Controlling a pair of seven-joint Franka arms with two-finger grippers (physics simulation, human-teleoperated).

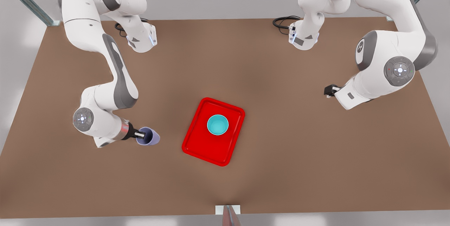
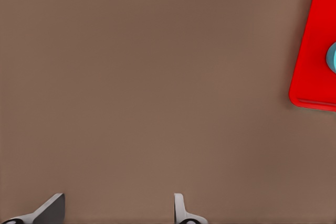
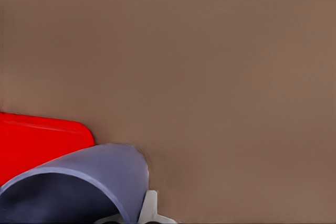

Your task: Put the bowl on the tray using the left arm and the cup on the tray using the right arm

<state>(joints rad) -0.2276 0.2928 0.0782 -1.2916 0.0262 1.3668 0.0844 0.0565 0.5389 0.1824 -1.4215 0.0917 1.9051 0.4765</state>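
**Two grippers, one cup gripped, the bowl set on the tray**

Two arms are seen over a brown table (image 1: 281, 169). Nearest the front view's camera, the red tray (image 1: 197, 145) lies flat at the table's middle, with the teal bowl (image 1: 217, 124) standing upright on its floor, toward the farther half, apart from the rim on every side. No gripper is touching the bowl.

At the front view's left, level with the tray, the lavender cup (image 1: 149, 136) is pinched by the right gripper (image 1: 140, 135): one finger is seen inside the mouth, and in the right wrist view a pale fingertip (image 3: 148, 208) lies against the outer wall of the cup (image 3: 100, 174). The cup is tilted, its mouth turned toward the gripper. Whether its base is on the table or just above it cannot be told. It is held beside the tray, well apart from it, and a corner of the tray (image 3: 42, 140) is seen beyond its rim in the right wrist view.

Farther back, at the front view's right, the left gripper (image 1: 329, 90) hangs over bare table, well clear of the tray. In the left wrist view its two fingers (image 2: 52, 208) are spread apart with nothing between them, and the tray's edge (image 2: 315, 66) with a sliver of the bowl (image 2: 332, 59) is seen beyond.
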